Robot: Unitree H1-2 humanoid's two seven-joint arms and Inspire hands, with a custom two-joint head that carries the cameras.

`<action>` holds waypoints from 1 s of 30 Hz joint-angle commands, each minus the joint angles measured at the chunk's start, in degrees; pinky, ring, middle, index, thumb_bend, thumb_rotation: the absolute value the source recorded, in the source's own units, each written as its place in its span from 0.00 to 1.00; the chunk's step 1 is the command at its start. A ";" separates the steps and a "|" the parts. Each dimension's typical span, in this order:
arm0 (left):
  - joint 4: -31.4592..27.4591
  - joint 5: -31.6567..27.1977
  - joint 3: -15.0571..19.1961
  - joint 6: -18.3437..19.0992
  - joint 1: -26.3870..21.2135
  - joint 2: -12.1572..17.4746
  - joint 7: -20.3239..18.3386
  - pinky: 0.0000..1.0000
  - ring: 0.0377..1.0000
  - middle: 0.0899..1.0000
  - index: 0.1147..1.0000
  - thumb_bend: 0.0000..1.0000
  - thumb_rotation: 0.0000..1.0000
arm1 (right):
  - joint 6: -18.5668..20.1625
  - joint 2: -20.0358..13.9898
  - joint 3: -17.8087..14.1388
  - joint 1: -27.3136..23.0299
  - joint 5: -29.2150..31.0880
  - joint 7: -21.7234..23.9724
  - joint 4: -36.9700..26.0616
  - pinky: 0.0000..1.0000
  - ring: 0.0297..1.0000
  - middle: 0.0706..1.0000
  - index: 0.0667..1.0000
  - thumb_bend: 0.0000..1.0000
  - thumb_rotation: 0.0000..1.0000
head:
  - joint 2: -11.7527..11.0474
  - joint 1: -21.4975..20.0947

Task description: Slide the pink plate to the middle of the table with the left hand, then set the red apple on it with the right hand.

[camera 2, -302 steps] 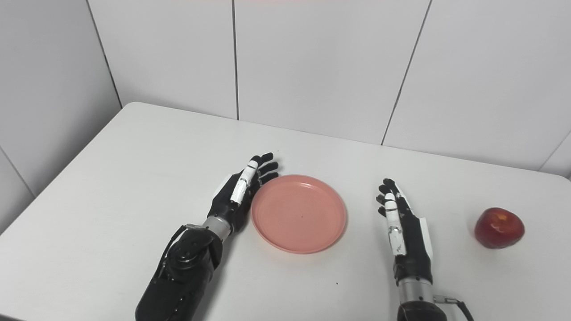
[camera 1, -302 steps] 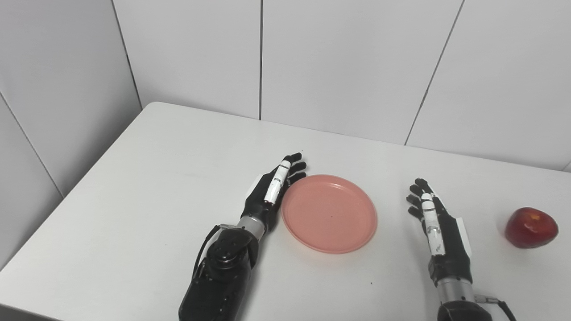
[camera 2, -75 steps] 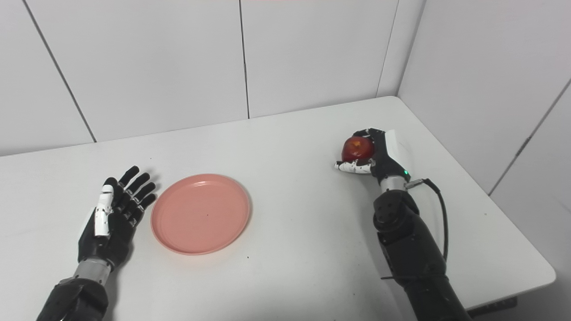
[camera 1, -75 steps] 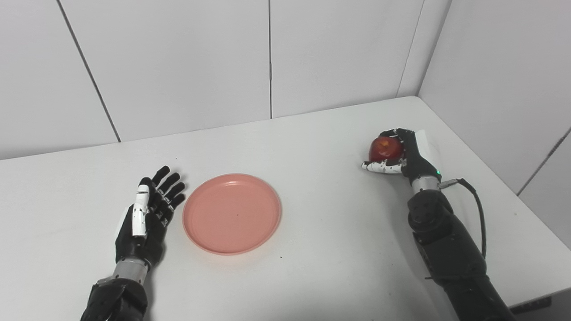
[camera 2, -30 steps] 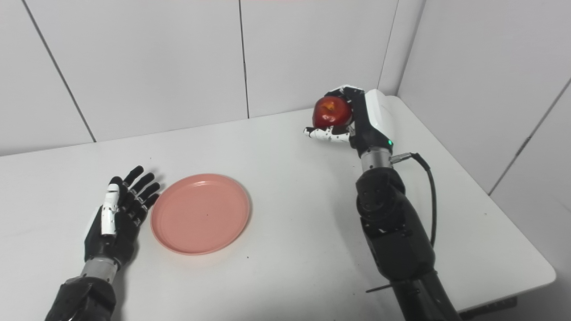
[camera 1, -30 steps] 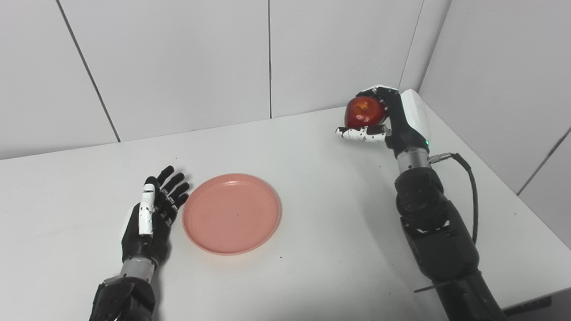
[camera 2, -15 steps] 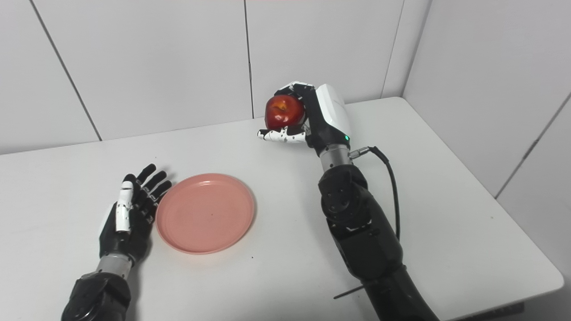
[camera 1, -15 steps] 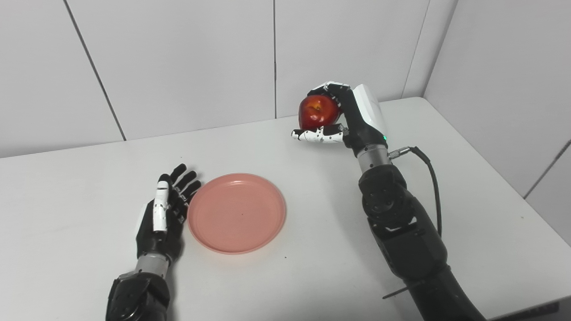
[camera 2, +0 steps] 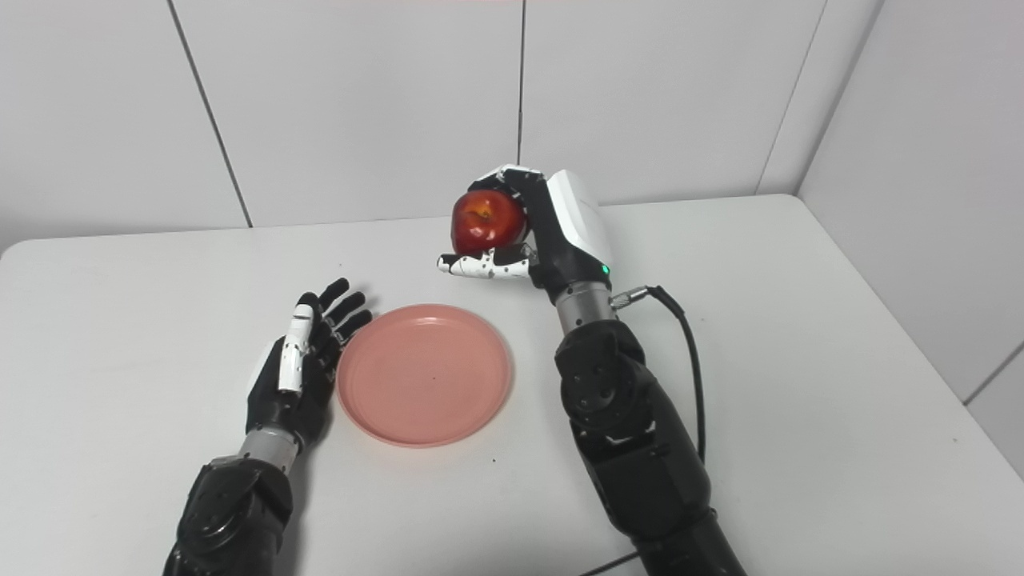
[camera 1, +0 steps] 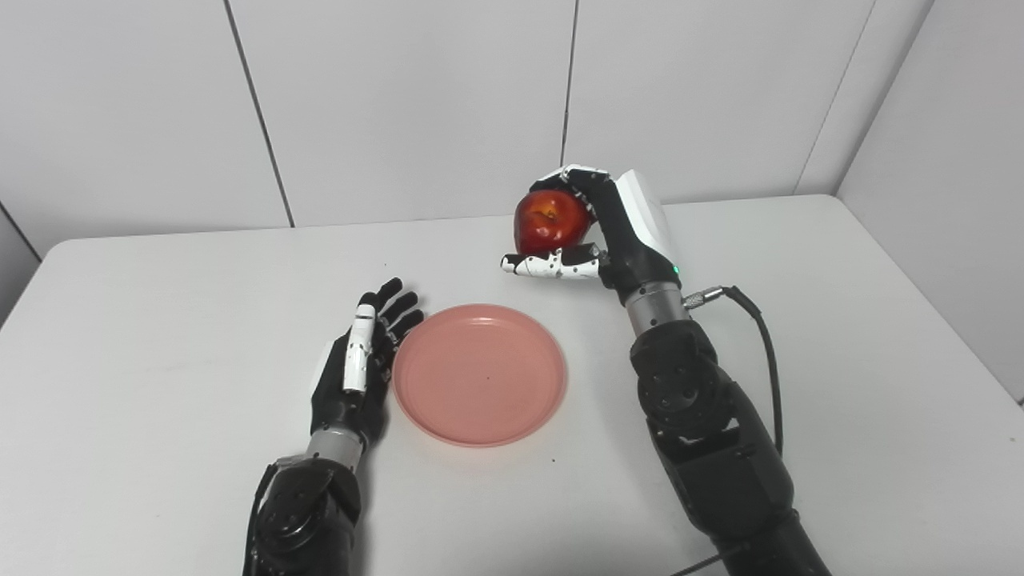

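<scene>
The pink plate [camera 1: 480, 374] lies flat near the middle of the white table [camera 1: 160, 320]. My left hand [camera 1: 360, 364] rests open on the table at the plate's left rim, fingers stretched out beside it. My right hand [camera 1: 604, 232] is raised above the table behind and to the right of the plate, shut on the red apple [camera 1: 550, 220]. The apple hangs in the air, clear of the plate, its stem end facing up. In the right eye view the apple [camera 2: 488, 218] sits above the plate's far edge [camera 2: 424, 312].
White wall panels stand close behind the table and along its right side. The table's far right corner [camera 1: 824, 200] is near the wall. A black cable [camera 1: 760, 336] loops off my right wrist.
My right hand has carried the apple left toward the plate, keeping it raised. The camera has swung left, so the whole scene has shifted right. My left hand stays by the plate.
</scene>
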 commanded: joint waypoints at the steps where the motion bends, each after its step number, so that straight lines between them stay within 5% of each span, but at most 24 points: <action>1: 0.18 0.57 -0.23 0.45 -0.11 -1.05 0.89 0.87 0.86 0.85 0.84 0.40 1.00 | -3.22 0.76 0.35 -2.50 -0.57 -0.31 -1.75 0.35 0.41 0.43 0.46 0.53 0.00 | 0.03 0.90; 14: 0.45 3.05 -0.54 -2.06 -0.09 -3.06 3.78 0.88 0.86 0.86 0.84 0.39 1.00 | -6.97 4.04 3.23 -1.47 1.08 -0.45 1.05 0.34 0.39 0.42 0.47 0.53 0.00 | 0.47 5.53; 30: 0.88 4.89 -0.14 -6.17 0.19 -5.13 6.82 0.88 0.88 0.87 0.86 0.39 1.00 | -6.74 6.04 2.12 0.76 4.31 0.28 6.04 0.36 0.40 0.41 0.48 0.53 0.00 | 1.20 8.16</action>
